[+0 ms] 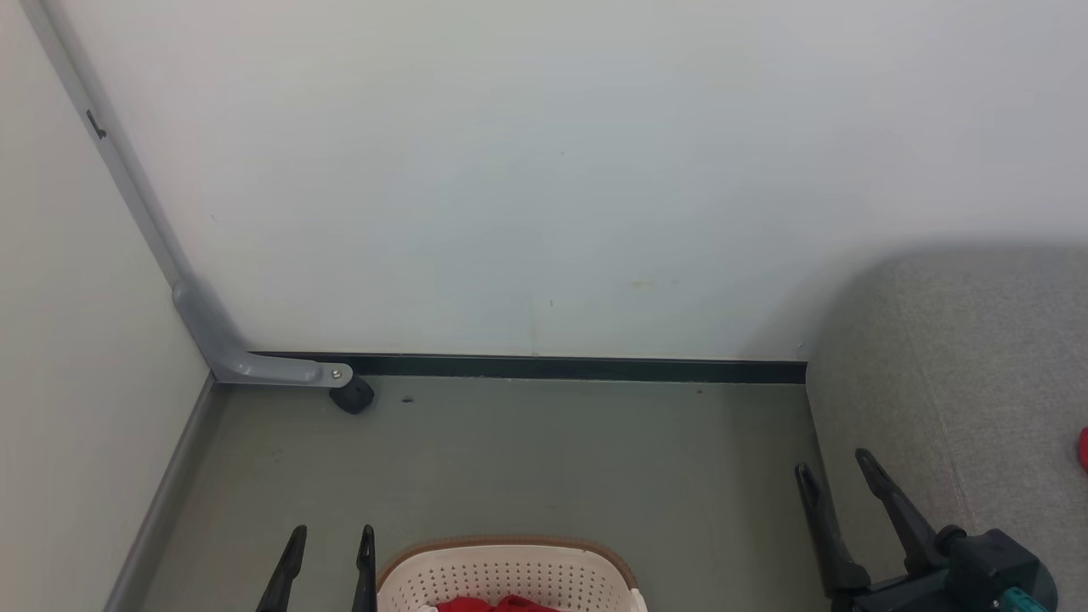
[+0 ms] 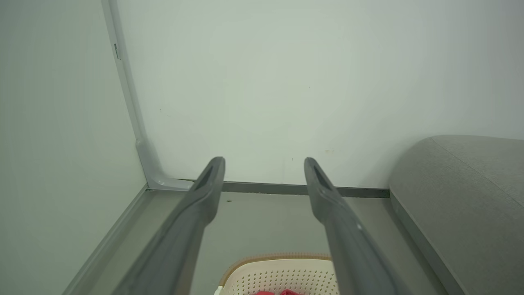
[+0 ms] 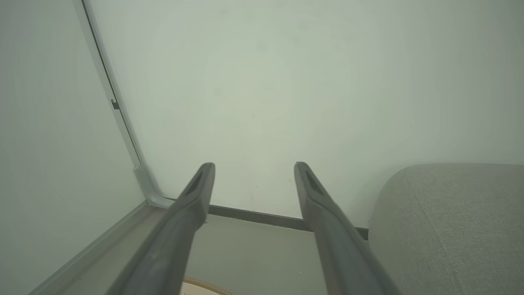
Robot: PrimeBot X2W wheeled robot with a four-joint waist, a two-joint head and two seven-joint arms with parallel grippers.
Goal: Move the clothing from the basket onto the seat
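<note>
Both grippers hang empty with fingers spread wide. The left gripper [image 1: 333, 544] is just beside the basket's left rim, and the right gripper [image 1: 833, 466] is over the floor by the seat's rounded left edge. Between them the basket [image 1: 510, 548] stands on the floor [image 1: 552, 459], well apart from the wall [image 1: 544, 170]. Red clothing [image 1: 493, 604] is heaped inside, but only its top shows, so how much there is cannot be told. The grey seat [image 1: 960, 374] rises at the right, mostly bare. A sliver of red [image 1: 1084, 449] at its far right edge may be a garment already delivered, but too little shows to be sure. The job looks at best partly done: the basket's load has yet to be lifted out and carried across.
</note>
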